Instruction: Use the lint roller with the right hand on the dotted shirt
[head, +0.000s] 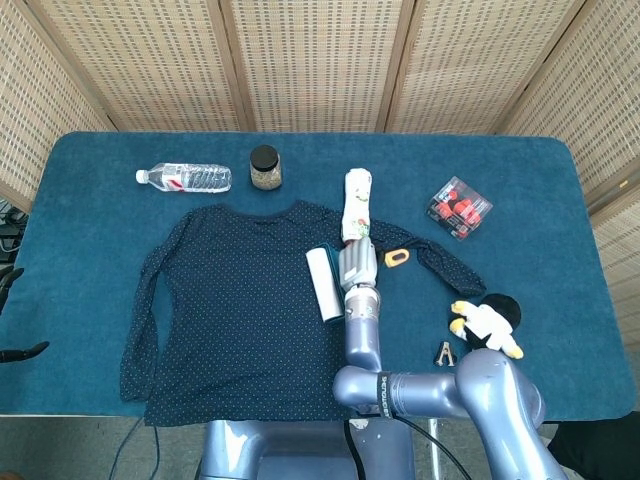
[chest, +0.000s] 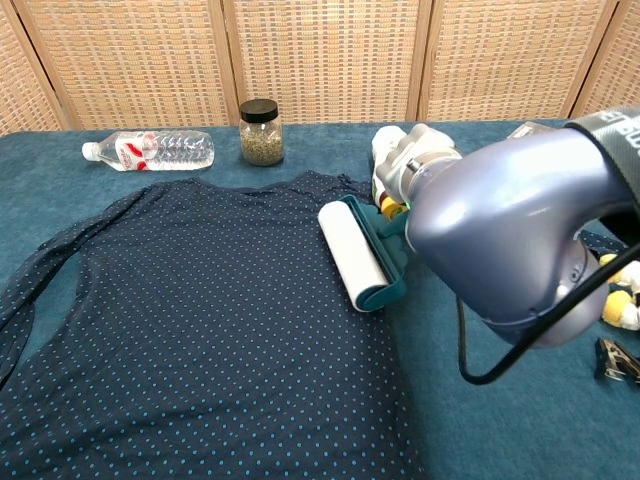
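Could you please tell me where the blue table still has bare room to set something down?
Bare patches: the blue tablecloth left of the dotted navy shirt, and its front right corner. Crowded: between the white squeeze bottle, right hand and penguin plush.

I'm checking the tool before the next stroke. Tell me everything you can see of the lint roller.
The lint roller has a white cylindrical roll in a teal frame that looks like plastic. It lies flat on the dotted shirt near the shirt's right edge, long axis running roughly front to back. The right hand holds its handle side, with an orange handle end showing beyond.

two bottles (head: 186, 178), one jar (head: 265, 167), one shirt (head: 230, 300)
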